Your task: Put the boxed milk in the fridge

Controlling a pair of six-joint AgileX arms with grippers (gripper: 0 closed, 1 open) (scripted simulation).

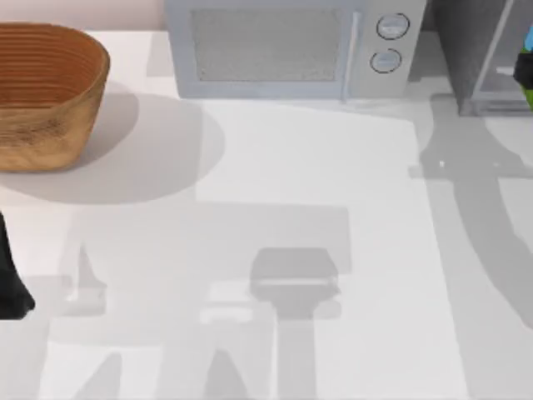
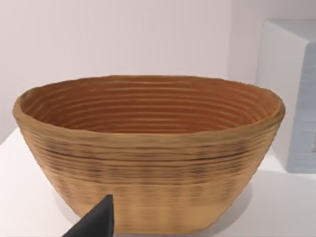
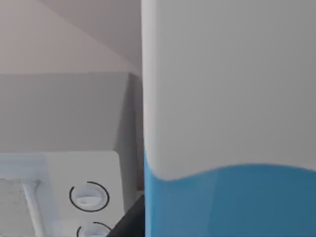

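right wrist view: boxed milk [image 3: 227, 118] looms near; gripper grip perhaps, cannot tell.

Left arm [image 1: 12, 279]: just a dark bit at the table's far left edge, low and near the front, parked. In its wrist view one dark fingertip [image 2: 96, 221] pokes up at the frame's bottom edge; can't tell how the fingers stand. Right arm: in its wrist view a dark sliver of finger [image 3: 129, 223] sits right against what fills that view, touching it along one side. Can't say more of the right gripper's pose.
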